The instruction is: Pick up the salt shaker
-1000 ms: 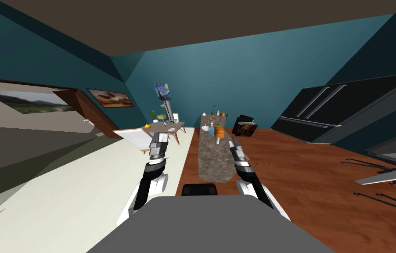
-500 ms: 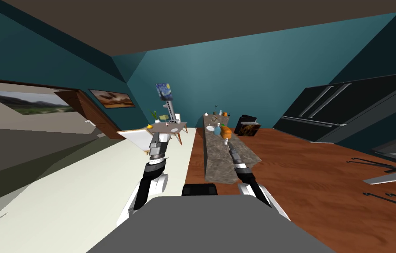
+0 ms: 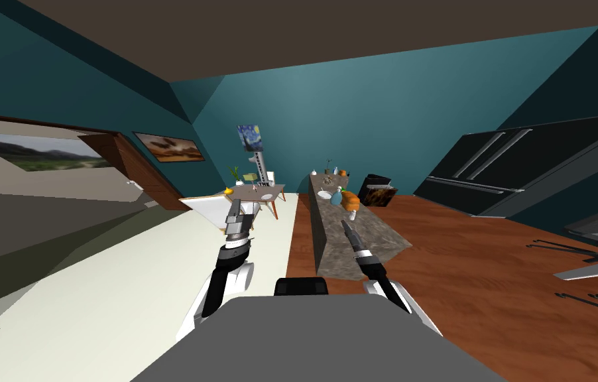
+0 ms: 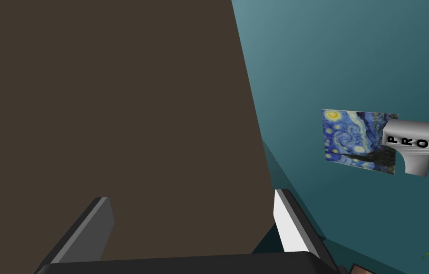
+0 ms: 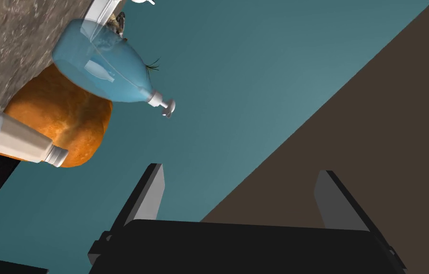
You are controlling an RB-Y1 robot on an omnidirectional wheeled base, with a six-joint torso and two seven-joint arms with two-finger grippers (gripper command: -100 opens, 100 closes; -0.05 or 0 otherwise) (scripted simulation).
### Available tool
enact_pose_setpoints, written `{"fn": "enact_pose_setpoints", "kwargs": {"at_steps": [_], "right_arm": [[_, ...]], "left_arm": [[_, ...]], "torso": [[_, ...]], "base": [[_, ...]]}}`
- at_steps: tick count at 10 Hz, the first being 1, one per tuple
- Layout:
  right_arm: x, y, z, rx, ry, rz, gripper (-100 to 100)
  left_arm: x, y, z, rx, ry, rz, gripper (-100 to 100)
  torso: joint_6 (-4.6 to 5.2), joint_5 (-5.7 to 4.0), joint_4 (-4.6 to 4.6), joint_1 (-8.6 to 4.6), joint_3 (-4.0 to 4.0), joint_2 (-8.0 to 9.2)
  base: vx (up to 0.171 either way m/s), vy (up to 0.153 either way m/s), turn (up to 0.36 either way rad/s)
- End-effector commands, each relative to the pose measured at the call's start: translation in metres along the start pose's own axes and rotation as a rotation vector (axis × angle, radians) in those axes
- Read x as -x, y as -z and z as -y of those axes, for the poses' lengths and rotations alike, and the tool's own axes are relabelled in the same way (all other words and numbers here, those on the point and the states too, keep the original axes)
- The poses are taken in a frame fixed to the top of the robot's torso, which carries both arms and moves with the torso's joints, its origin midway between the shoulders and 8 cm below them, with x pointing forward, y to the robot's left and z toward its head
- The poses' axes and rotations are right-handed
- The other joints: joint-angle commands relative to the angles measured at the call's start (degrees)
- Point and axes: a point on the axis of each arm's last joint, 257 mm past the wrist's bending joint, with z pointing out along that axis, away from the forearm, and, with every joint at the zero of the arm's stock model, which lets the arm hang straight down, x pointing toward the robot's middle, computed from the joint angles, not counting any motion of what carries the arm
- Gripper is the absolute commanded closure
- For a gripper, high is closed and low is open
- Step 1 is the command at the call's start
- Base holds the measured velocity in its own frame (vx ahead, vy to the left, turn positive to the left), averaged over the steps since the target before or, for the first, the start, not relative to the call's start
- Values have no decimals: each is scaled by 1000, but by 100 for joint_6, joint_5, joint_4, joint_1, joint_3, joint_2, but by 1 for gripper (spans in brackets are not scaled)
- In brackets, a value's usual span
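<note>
The reach is in hand, I judge: the right end effector (image 3: pixel 344 224), fingers apart and empty, hovers over the grey mottled stone tabletop (image 3: pixel 334 255) – the pale, tapered, silver-capped salt shaker (image 5: pixel 16 139) stands near at its 1 o'clock – and must next swing to straddle it.

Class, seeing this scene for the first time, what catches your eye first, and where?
A long stone counter runs down the room's middle, with an orange loaf and blue pump bottle on it. The pale salt shaker stands by the loaf, ahead of the open right gripper.
</note>
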Motion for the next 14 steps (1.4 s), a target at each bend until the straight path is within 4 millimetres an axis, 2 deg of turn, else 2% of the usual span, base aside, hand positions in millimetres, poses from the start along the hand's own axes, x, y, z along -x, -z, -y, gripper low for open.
{"fn": "enact_pose_setpoints", "kwargs": {"at_steps": [1, 2, 5, 8, 9, 11, 12, 14], "right_arm": [[-5, 5, 22, -35, 91, -31, -100], [-7, 7, 26, -44, 90, -35, -100], [-6, 16, 73, -120, 257, -87, -100], [11, 23, 119, -196, 420, -120, -100], [9, 25, 122, -204, 419, -125, -100], [27, 30, 153, -259, 519, -138, -100], [27, 30, 153, -259, 519, -138, -100], [49, 35, 181, -317, 608, -143, -100]], "left_arm": [[0, 0, 0, 0, 0, 0, 0], [0, 0, 0, 0, 0, 0, 0], [0, 0, 0, 0, 0, 0, 0], [0, 0, 0, 0, 0, 0, 0], [0, 0, 0, 0, 0, 0, 0], [0, 0, 0, 0, 0, 0, 0], [0, 0, 0, 0, 0, 0, 0], [0, 0, 0, 0, 0, 0, 0]], "torso": [[0, 0, 0, 0, 0, 0], [0, 2, 1, 11, 3, 7], [0, -2, 1, -11, 2, 2], [1, -2, -2, -19, -5, -7], [1, -4, -1, -25, -2, -4], [1, -8, 0, -42, 0, 0], [1, -8, 0, -47, -1, -2], [1, -11, 0, -57, 0, 0]], "base": [[30, 190, -15], [2, 147, -18], [52, 134, -15], [71, 111, -23], [49, 65, -8], [57, 41, -17], [50, 22, -8], [60, 5, -15]]}}
